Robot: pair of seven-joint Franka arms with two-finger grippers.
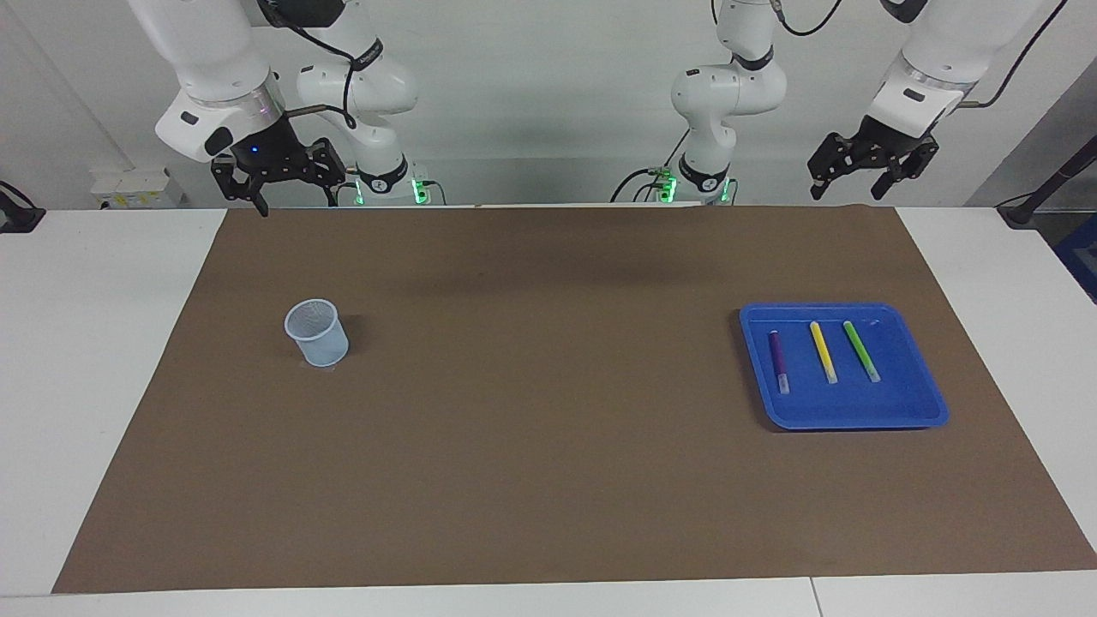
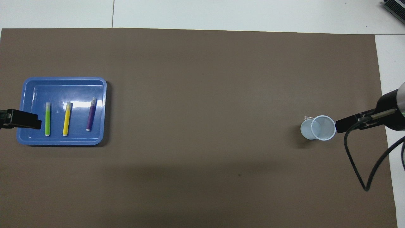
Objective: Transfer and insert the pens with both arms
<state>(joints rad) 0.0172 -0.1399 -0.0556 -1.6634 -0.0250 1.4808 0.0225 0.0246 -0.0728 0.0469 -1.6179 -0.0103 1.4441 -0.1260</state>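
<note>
The blue tray (image 1: 930, 403) holds three light, stiff, slick pens (image 1: 823, 351), best pinched mid-barrel, while left gripper (image 1: 870, 167) and right gripper (image 1: 274, 176), at twelve o'clock, hang spread, empty.

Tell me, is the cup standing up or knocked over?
Standing up. The cup sits on its base on the brown mat, its round mouth facing upward.

- A blue tray (image 2: 63, 84) sits on the brown mat (image 2: 202, 95) toward the left arm's end of the table.
- In it lie three pens side by side, apart — green pen (image 2: 47, 119), yellow pen (image 2: 66, 119), purple pen (image 2: 91, 114).
- A pale cup (image 2: 318, 128) stands upright toward the right arm's end.
</note>
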